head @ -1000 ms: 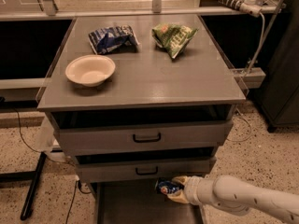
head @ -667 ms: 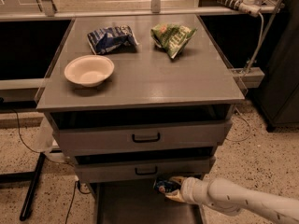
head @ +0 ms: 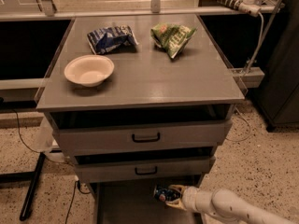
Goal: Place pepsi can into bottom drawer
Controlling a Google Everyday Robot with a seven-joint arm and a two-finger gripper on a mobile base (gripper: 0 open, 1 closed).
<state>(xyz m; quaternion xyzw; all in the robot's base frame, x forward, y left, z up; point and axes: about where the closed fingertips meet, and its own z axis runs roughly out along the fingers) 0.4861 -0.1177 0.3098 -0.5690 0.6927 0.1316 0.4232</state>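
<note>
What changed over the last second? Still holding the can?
The gripper, still shut on the pepsi can, has carried it slightly down and left over the open bottom drawer. The bowl, blue chip bag, green bag and both upper drawers stayed put.

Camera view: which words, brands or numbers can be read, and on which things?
No text can be read.
pepsi can, held by the gripper above the bottom drawer: print too blurred.
blue bag: print too blurred.
green bag: print too blurred.

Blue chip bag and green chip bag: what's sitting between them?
Camera view: only bare cabinet top. The gripper holds the pepsi can low, over the bottom drawer.
</note>
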